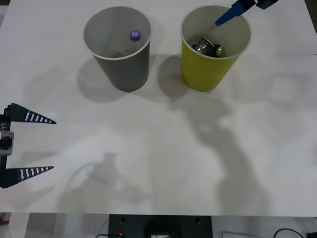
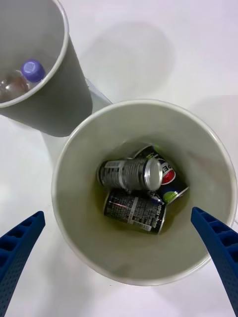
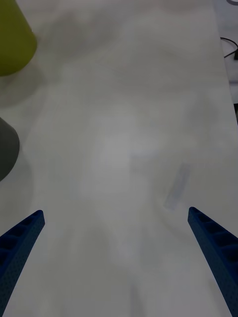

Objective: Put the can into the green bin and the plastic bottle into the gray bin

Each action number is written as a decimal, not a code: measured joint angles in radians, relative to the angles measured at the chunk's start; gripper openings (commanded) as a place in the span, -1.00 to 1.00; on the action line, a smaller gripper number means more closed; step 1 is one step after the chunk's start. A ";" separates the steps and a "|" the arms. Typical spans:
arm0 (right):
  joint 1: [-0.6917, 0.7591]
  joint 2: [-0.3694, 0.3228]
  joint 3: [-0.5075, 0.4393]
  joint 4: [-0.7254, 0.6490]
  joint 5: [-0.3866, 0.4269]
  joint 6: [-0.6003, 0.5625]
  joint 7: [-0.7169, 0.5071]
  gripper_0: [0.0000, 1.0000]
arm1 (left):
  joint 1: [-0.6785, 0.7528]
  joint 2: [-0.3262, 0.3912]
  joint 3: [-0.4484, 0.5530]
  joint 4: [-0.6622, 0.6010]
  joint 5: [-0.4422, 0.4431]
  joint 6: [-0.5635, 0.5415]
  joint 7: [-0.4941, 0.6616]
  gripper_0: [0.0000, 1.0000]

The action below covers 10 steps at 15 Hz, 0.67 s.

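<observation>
In the front view the right pincer (image 1: 232, 14) is hanging wide and empty over the green bin (image 1: 214, 74), and the left pincer (image 1: 29, 145) is waiting wide near the table (image 1: 158, 148) edge. In the right wrist view the can (image 2: 131, 174) is lying inside among others, judged released; the plastic bottle (image 2: 20, 79) is sitting in the gray bin (image 2: 59, 99). In the left wrist view both bins are standing far away.

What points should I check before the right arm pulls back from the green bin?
1. Cans lie at the bottom of the green bin; the top can rests on its side: ok.
2. Right gripper open and holding nothing, above the bin: ok.
3. Plastic bottle inside the gray bin: ok.
4. Both bins upright on the table: ok.
5. Left gripper open, away from the bins: ok.
6. Height of the right fingers over the rim: cannot tell.
</observation>
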 measured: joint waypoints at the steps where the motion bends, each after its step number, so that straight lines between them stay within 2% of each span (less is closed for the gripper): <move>1: 0.028 -0.013 -0.025 -0.028 -0.031 0.000 0.016 1.00 | 0.000 0.000 0.000 0.000 0.000 0.000 0.000 1.00; 6: 0.261 -0.053 -0.166 -0.304 -0.099 0.000 0.076 1.00 | 0.000 0.000 0.000 0.000 0.000 0.000 0.000 1.00; 8: 0.359 -0.055 -0.232 -0.383 -0.134 -0.001 0.181 1.00 | 0.000 0.000 0.000 0.000 0.000 0.000 0.000 1.00; 10: 0.429 -0.065 -0.281 -0.396 -0.200 -0.001 0.314 1.00 | 0.000 0.000 0.000 0.000 0.000 0.000 0.000 1.00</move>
